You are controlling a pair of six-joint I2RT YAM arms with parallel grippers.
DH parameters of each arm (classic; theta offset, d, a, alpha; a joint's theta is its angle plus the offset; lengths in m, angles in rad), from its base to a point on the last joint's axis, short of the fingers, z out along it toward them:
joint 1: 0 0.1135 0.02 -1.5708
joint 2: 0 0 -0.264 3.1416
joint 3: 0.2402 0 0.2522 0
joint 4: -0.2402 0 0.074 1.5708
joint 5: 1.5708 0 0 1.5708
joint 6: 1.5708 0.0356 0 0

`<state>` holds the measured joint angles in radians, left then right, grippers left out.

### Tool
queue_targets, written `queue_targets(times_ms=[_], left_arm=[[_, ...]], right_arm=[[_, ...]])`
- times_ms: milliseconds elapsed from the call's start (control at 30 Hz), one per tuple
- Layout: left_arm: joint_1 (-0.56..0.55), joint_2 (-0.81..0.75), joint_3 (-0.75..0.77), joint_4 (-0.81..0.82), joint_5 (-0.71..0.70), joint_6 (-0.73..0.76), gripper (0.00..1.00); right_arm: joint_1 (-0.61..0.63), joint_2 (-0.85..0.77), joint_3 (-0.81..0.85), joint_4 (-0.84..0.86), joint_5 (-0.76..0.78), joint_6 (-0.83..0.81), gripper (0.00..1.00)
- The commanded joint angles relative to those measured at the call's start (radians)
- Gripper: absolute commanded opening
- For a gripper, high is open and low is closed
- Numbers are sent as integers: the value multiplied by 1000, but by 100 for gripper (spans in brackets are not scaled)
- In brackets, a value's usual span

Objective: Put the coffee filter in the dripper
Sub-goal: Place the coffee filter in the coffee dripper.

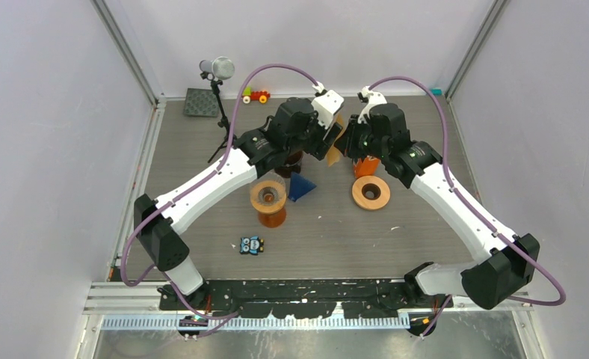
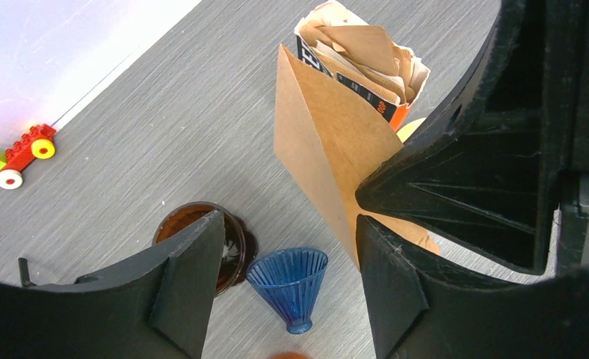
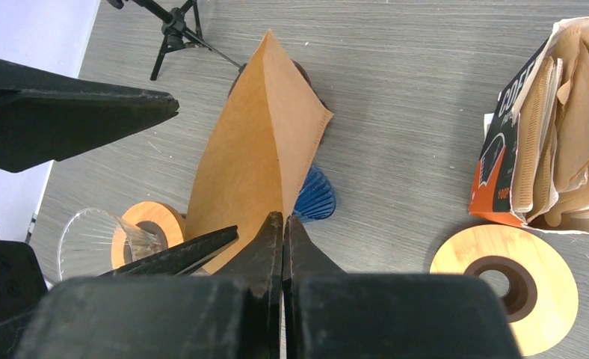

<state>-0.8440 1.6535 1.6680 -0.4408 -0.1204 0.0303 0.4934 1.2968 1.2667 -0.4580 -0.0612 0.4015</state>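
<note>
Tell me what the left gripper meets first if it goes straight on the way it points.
Most likely the coffee filter, pinched in the shut right gripper just ahead, between the left gripper's open jaws. Depth is unclear; its finger may touch the right gripper too. Past those, the blue dripper.

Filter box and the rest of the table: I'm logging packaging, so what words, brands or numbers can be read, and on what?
"COFF", cut off, white letters on the black side of the filter box.
Smaller print on that box: too blurred to read.
The coffee filter: no print.
</note>
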Motion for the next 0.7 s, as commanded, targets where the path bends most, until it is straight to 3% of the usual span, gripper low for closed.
queue_targets(times_ms=[0,167,433,667], left_arm=[[3,3,44,5,-5,-10,67],[3,12,25,11,-2,-13,62],[3,42,49,4,0,-16,47],[3,27,42,0,25,-23,19]], right_arm=[[7,-43,2,58,6,-20,1],[8,-51,2,66,-20,-6,1],[8,-49,-4,66,-17,-7,0],[8,-49,-13,67,27,-34,0]])
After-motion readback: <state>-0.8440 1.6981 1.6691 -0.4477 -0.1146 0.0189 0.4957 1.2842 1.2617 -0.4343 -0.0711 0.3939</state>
